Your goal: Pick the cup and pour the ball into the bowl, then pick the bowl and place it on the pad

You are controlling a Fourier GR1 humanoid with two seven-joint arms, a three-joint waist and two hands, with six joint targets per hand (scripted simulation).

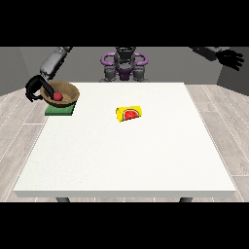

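The hand at the view's left (pixel 35 87) is curling its fingers over the rim of the brown bowl (pixel 68 94), which is sitting on the green pad (pixel 59 111) near the table's (pixel 126 160) far left corner with the red ball (pixel 58 97) inside. The yellow cup (pixel 129 114) is lying on its side near the table's middle, while the hand at the view's right (pixel 230 58) is hanging off the table with fingers spread.

ball (pixel 58 97): in bowl (pixel 69 89)
bowl: on pad (pixel 57 111), counter's (pixel 126 155) far left corner
cup (pixel 129 114): lying right of pad, mid-counter
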